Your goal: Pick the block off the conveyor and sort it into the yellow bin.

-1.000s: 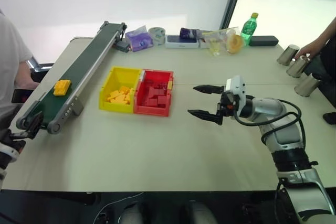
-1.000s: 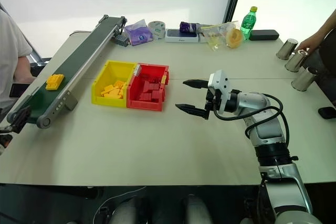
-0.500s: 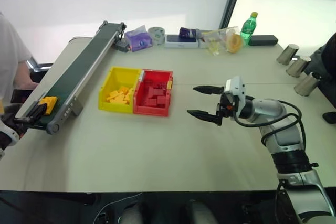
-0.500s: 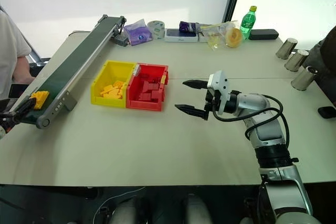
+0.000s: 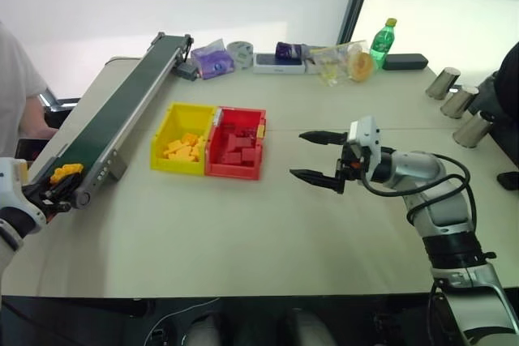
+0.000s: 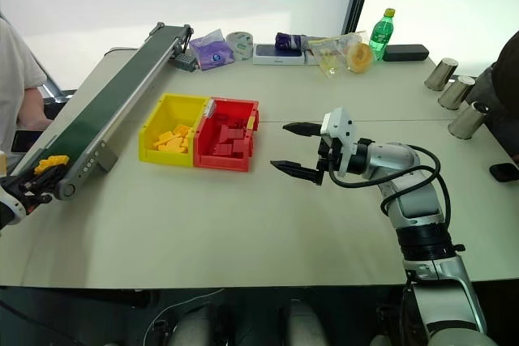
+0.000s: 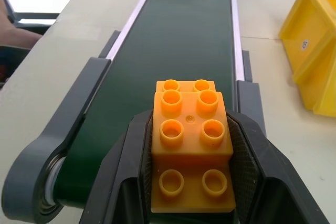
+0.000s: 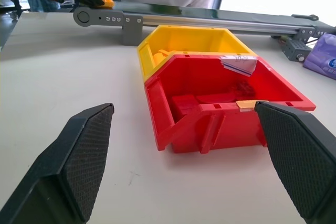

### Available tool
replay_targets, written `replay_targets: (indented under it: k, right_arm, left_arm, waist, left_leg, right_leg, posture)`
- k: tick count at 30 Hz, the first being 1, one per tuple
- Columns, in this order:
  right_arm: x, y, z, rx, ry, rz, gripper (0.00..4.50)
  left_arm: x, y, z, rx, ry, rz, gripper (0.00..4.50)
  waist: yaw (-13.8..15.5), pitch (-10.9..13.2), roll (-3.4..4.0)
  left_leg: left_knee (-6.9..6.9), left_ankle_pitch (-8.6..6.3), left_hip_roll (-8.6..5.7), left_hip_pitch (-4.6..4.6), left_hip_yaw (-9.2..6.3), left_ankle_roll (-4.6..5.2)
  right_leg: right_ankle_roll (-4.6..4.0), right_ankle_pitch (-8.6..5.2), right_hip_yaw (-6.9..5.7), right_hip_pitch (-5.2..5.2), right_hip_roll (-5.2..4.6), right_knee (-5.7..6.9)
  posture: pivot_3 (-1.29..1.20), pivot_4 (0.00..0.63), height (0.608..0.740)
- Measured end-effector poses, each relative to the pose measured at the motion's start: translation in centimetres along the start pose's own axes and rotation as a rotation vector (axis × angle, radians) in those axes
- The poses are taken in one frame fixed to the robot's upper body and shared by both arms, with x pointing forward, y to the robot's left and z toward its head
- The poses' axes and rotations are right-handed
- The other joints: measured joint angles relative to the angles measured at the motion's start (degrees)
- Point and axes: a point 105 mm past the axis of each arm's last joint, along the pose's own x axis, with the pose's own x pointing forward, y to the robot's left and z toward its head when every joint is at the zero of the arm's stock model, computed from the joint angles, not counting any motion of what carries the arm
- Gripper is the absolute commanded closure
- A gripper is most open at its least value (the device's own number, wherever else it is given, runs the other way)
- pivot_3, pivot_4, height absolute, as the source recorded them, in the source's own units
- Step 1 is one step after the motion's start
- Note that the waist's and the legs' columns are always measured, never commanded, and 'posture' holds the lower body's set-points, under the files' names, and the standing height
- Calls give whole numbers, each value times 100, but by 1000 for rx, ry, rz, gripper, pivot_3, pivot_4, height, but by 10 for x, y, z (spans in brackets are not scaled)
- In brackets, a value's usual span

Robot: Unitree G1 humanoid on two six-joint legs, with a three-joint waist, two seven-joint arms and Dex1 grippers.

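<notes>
The yellow-orange studded block [image 7: 191, 145] sits at the low end of the conveyor [image 5: 122, 103], a long dark green belt with grey rails running down the table's left side. My left gripper [image 5: 57, 185] is shut on the block, one black finger [image 7: 126, 182] against each side. The yellow bin [image 5: 174, 165] stands to the right of the conveyor, holding several yellow bricks. My right gripper [image 5: 317, 156] hovers open above the table, to the right of the bins, pointing at them; its fingers [image 8: 86, 150] are wide apart with nothing between them.
A red bin [image 5: 235, 173] with dark red bricks is joined to the yellow bin's right side. A green bottle [image 5: 384, 42], pouches and boxes line the far edge. Metal cans [image 5: 458, 103] stand at the right. A person [image 5: 16, 87] sits beside the conveyor.
The block rode down the belt to its low end. My left gripper came forward to it and shut on it. The right arm kept still; a hand at the cans withdrew.
</notes>
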Motion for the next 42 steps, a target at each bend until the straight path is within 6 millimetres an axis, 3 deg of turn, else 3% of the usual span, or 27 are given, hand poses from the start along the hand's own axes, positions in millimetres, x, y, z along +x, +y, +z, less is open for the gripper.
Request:
replay_targets:
  k: [7, 9, 11, 15, 21, 22, 27, 28, 35, 42]
  right_arm:
    - [0, 0, -1, 2, -1, -1, 0]
    - [0, -1, -1, 4, -4, -2, 0]
    - [1, -1, -1, 3, -6, -4, 0]
    - [4, 0, 0, 3, -20, 2, 0]
    - [3, -1, -1, 0, -18, -14, 0]
    - [2, -2, -2, 2, -16, -20, 0]
    - [-1, 1, -5, 7, -10, -33, 0]
    - [-2, 0, -5, 6, -7, -36, 0]
    - [-6, -1, -2, -8, -6, -53, 0]
    - [-6, 1, -1, -7, -4, -38, 0]
  left_arm:
    - [0, -21, 53, 8, -193, -52, 3163]
    - [10, -36, 60, 9, -204, -87, 3163]
    - [31, -63, 65, -23, -222, -141, 3163]
    - [75, -117, 59, -12, -186, -219, 3163]
    - [117, -163, 41, -14, -123, -261, 3163]
    - [124, -168, 38, 13, -116, -265, 2663]
    - [144, -166, 30, 75, -109, -210, 286]
    - [146, -164, 28, 79, -108, -203, 45]
    - [128, -159, 53, 55, -244, -239, 45]
    - [60, -120, 42, 134, -220, -337, 45]
  waist:
    - [2, 0, -1]
    - [25, 0, 0]
    - [67, 0, 0]
    - [45, -2, -3]
    - [-8, -1, -2]
    - [-3, -1, -2]
    - [3, -1, -2]
    - [6, -1, -2]
    - [7, -1, -3]
    - [-68, 1, 0]
  left_leg:
    - [1, 0, -2, 0, -1, -1]
    - [2, 1, -4, 1, -2, -1]
    - [8, 1, -10, 1, -9, 0]
    - [15, -1, -22, 2, -8, 2]
    - [5, 3, -17, 0, 2, -3]
    - [6, 3, -17, 0, 3, -3]
    - [8, 3, -18, 0, 7, -4]
    - [7, 3, -18, 0, 7, -4]
    - [8, 3, -11, -1, 6, -4]
    - [4, 5, 5, -2, 7, -8]
  right_leg:
    - [1, 0, 0, 2, 1, 0]
    - [1, 1, -1, 5, 2, 0]
    - [2, 1, -4, 15, 5, 1]
    - [5, 2, -4, 20, 11, 0]
    - [4, 2, 0, 1, 19, 0]
    - [4, 1, 0, 1, 21, 1]
    - [5, 2, -2, 1, 23, 1]
    - [5, 2, -2, 1, 23, 1]
    - [6, 2, 2, 1, 16, 4]
    - [5, 1, 5, -5, 17, 6]
  posture:
    - [0, 150, 740]
    - [0, 150, 740]
    - [0, 150, 740]
    - [0, 150, 740]
    - [0, 150, 740]
    - [0, 150, 740]
    - [0, 150, 740]
    - [0, 150, 740]
    - [0, 150, 740]
    - [0, 150, 740]
